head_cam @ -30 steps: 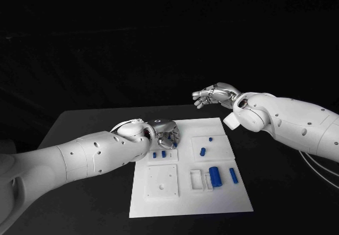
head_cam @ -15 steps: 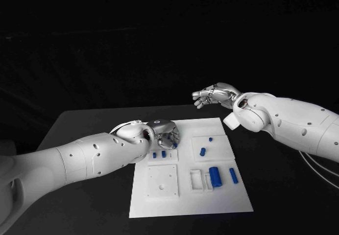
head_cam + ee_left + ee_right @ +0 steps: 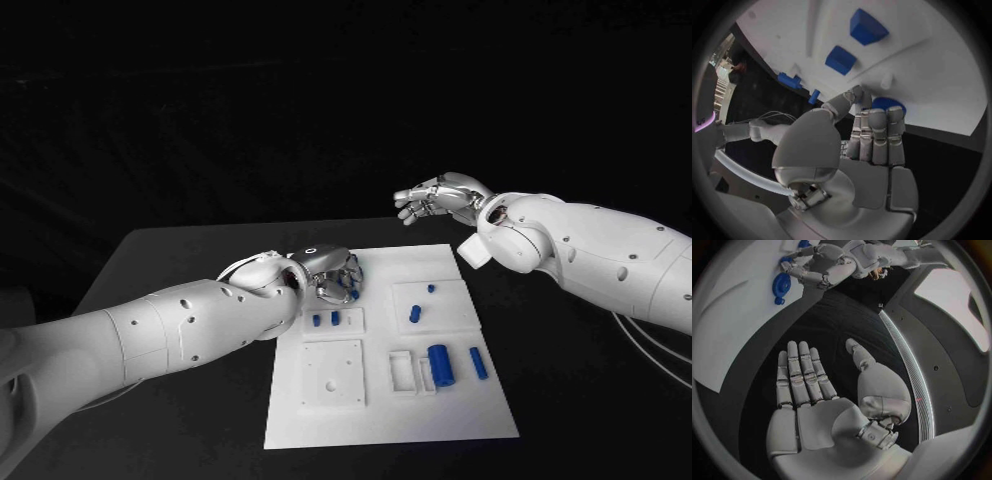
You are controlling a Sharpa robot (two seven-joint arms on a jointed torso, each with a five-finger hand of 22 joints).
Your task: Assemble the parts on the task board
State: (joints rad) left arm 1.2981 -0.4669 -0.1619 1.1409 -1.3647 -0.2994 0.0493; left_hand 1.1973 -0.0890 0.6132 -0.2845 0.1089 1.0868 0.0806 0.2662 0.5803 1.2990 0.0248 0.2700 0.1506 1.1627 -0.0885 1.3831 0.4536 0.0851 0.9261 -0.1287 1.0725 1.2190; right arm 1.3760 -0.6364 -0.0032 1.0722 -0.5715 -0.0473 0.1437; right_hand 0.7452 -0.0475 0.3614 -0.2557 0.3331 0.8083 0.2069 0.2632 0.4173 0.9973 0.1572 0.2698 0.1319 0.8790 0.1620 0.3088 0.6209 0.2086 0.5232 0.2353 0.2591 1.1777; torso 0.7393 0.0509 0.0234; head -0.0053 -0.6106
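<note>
The white rectangular task board (image 3: 389,420) lies flat in the middle of the black bench (image 3: 173,260), its long side running away from the robot. Small blue plastic parts sit on it: a pair of short blue pegs (image 3: 326,320) side by side in a recessed square at the left, two small blue pegs (image 3: 415,312) in the raised square at the right, and nearer the robot a thick blue cylinder (image 3: 440,363) with a slim blue pin (image 3: 477,363) just beside it. A white square plate with small holes (image 3: 332,372) sits in the near-left part of the board.

The left hand (image 3: 332,272) hangs low over the far-left corner of the board. In the left wrist view its fingers (image 3: 877,135) are curled together with the thumb drawn in beside them, and a round blue disc (image 3: 887,104) shows just past the fingertips against the board; whether the hand actually pinches the disc cannot be told.

The right hand (image 3: 440,195) is held up above the bench beyond the far-right corner of the board, well apart from every part. The right wrist view shows it open, palm flat, fingers (image 3: 801,375) straight and slightly spread, thumb out to the side, holding nothing.
</note>
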